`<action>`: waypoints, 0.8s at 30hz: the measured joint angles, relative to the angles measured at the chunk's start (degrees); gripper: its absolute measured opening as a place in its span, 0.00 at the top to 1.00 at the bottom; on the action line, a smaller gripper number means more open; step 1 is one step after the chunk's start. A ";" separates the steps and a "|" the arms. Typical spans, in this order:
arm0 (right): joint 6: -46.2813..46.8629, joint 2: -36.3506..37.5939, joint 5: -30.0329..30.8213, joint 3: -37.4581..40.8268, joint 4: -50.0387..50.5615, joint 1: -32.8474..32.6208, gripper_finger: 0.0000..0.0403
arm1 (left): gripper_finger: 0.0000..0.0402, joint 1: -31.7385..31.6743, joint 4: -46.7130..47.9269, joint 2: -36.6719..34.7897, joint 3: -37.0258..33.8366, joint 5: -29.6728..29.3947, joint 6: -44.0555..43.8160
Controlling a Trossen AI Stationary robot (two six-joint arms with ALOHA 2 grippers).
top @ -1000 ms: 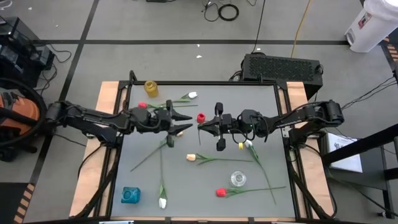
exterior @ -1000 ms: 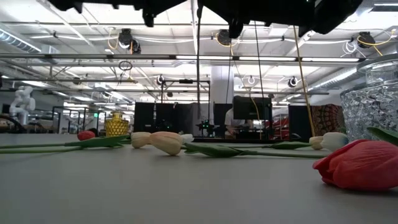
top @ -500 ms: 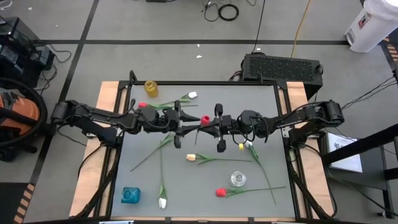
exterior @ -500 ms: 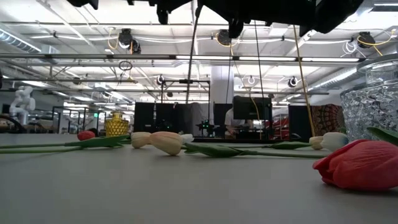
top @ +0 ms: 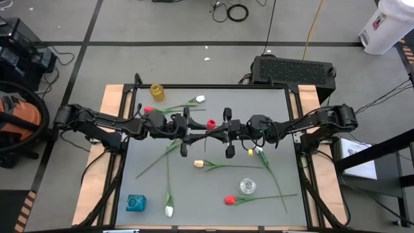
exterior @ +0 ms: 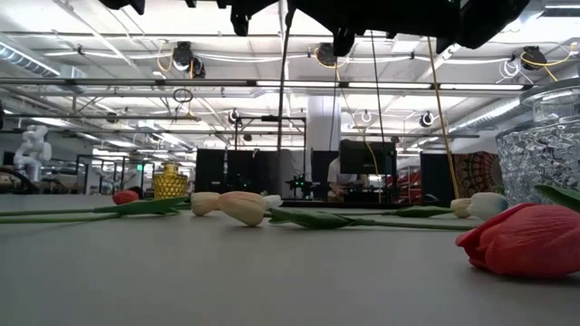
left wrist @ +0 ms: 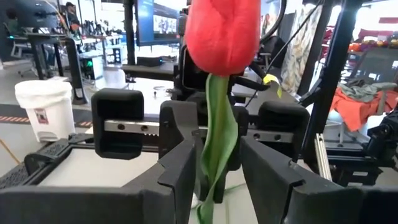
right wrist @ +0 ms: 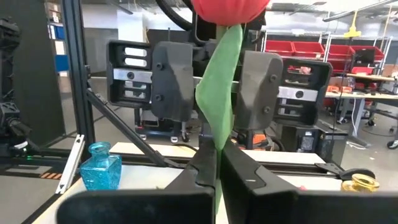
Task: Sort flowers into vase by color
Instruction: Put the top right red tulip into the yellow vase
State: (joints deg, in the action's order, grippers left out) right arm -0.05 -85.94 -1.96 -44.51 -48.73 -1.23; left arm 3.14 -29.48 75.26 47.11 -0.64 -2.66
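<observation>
Overhead and wrist views of a two-arm exchange above the middle of the tabletop (top: 272,103). The right pincer (right wrist: 216,167) was clenched on the green stem of a red tulip (top: 210,123), whose bud pointed upward between the two arms. The left pincer (left wrist: 216,163) faced it from the opposite side, its fingers (left wrist: 180,165) released and standing on either side of the same stem, just below the bud; contact with the stem could not be made out.

The other flowers lay flat on the tabletop: a white tulip (top: 200,99) and a red one (top: 148,110) near the far edge, a cream tulip (top: 199,164) near the centre, a second red tulip (top: 229,200) beside a clear glass vase (top: 247,186), a white tulip (top: 169,211) at the near edge, and a pale tulip (top: 259,150) below the right arm. A yellow vase (top: 157,91) stood at the far left corner and a blue vase (top: 135,203) at the near left corner.
</observation>
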 joint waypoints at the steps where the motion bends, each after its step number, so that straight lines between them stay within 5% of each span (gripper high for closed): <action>1: 0.44 -0.01 0.00 0.00 0.00 0.02 1.00 | 0.67 0.00 0.01 0.00 0.00 -0.02 0.00; 24: 4.34 0.01 -1.40 0.02 -0.37 -0.44 1.00 | 0.67 0.00 -0.01 0.00 0.00 -0.85 -0.05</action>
State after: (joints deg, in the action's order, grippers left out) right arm 4.28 -85.93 -3.36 -44.49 -49.10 -1.67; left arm 3.14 -29.50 75.26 47.11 -1.50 -2.70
